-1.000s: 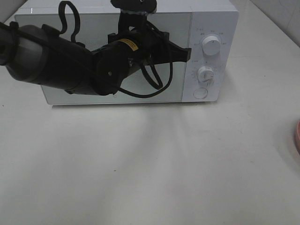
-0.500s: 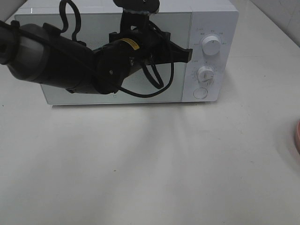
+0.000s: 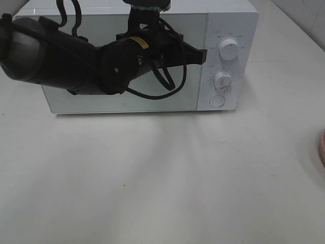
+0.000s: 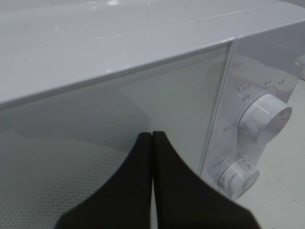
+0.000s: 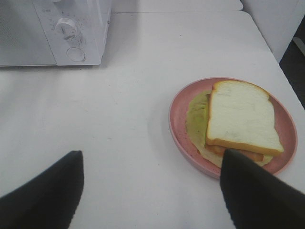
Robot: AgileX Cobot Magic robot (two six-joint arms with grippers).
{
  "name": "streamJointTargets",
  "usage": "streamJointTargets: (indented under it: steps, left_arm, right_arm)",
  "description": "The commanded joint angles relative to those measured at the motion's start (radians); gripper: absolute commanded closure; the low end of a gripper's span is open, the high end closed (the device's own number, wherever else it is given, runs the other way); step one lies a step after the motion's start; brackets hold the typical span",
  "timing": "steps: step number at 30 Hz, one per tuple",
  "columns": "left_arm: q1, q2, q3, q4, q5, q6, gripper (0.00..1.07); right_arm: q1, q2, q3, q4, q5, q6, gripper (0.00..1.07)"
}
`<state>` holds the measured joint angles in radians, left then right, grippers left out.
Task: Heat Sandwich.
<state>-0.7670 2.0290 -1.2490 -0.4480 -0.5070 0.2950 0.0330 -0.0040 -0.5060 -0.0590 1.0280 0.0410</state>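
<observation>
The sandwich [image 5: 240, 117], a square slice of pale bread over lettuce, lies on a round pink plate [image 5: 177, 121]. My right gripper [image 5: 152, 155] hovers open above the table just short of the plate, and nothing is between its fingers. In the high view only a sliver of the plate [image 3: 322, 147] shows at the right edge. The white microwave [image 3: 231, 20] stands at the back with its door closed. My left gripper [image 3: 203, 56] is shut and empty. Its fingertips [image 4: 143, 143] are held against the door's right edge, beside the upper knob [image 4: 267, 112].
The microwave panel carries an upper knob [image 3: 228, 49], a lower knob [image 3: 222, 80] and a round button [image 3: 217, 100]. The left arm [image 3: 61, 61] and its cables cover much of the door glass. The white table [image 3: 162, 178] runs from the microwave to the front.
The left arm's bulk has shifted slightly up and to the left. Its shut fingertips stay at the door's right edge. Nothing else has moved.
</observation>
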Motion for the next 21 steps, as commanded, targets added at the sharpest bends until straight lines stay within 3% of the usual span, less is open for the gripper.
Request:
streamJointTargets:
  steps: [1,11,15,21]
  left_arm:
    - [0.021,-0.022,-0.018,-0.051,-0.002,-0.004,1.07]
    - [-0.033,-0.126,0.142,-0.043,-0.002,0.001,1.07]
    - [-0.038,-0.196,0.214,-0.043,0.064,0.000,1.07]
    - [-0.035,-0.326,0.288,-0.038,0.305,0.007,1.07]
  right_arm:
    - [-0.006,-0.028,0.000,0.004,-0.001,-0.004,0.31]
    - [-0.006,-0.028,0.000,0.004,-0.001,-0.004,0.31]
    - [-0.006,-0.028,0.000,0.004,-0.001,-0.004,0.31]
    - [-0.006,-0.028,0.000,0.004,-0.001,-0.004,0.31]
